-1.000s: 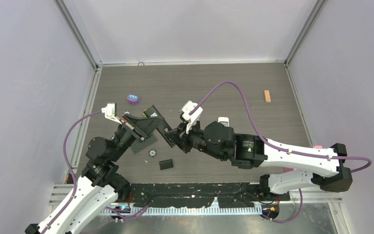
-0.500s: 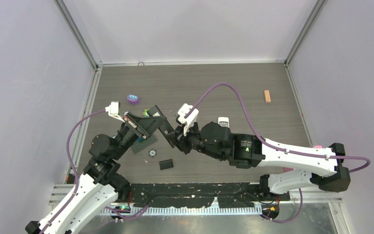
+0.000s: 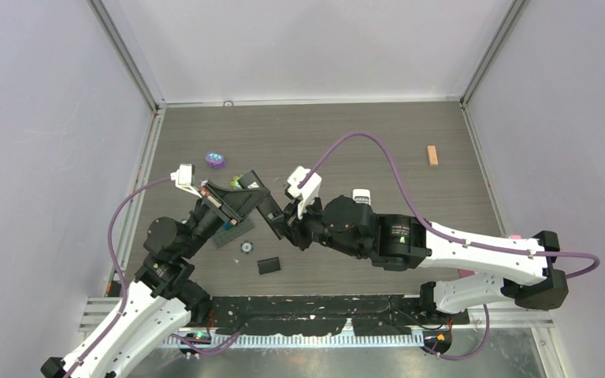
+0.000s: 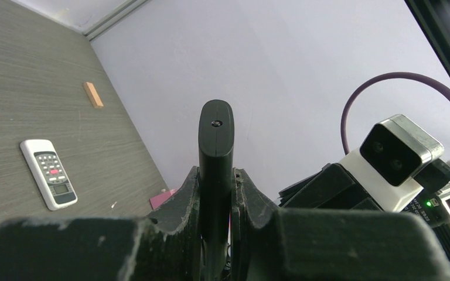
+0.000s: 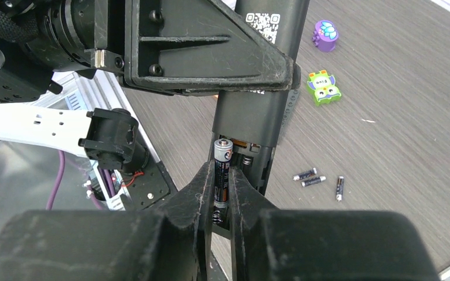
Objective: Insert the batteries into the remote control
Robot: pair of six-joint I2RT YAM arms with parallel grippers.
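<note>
Jaws of the left pincer (image 4: 217, 199) are clamped tight on the black remote (image 4: 215, 134), holding it above the bench (image 4: 35, 88). The right pincer (image 5: 221, 196), nearly closed, pinches one battery (image 5: 222, 167) at the remote's open compartment; three more batteries (image 5: 306, 174) lie loose on the bench.

Soft, even overhead light is filling the top view. The table (image 3: 362, 134) is carrying only faint, diffuse shadows under the arms, and no glare is showing there.

In the left wrist view, the left gripper (image 4: 215, 175) is blurring at its near base. The black remote (image 4: 215, 134) is reading sharp against a bright wall (image 4: 299, 58).

In the right wrist view, the right gripper (image 5: 222, 175) is lying dark and soft. The battery (image 5: 222, 152) is catching a small highlight on its cap.
</note>
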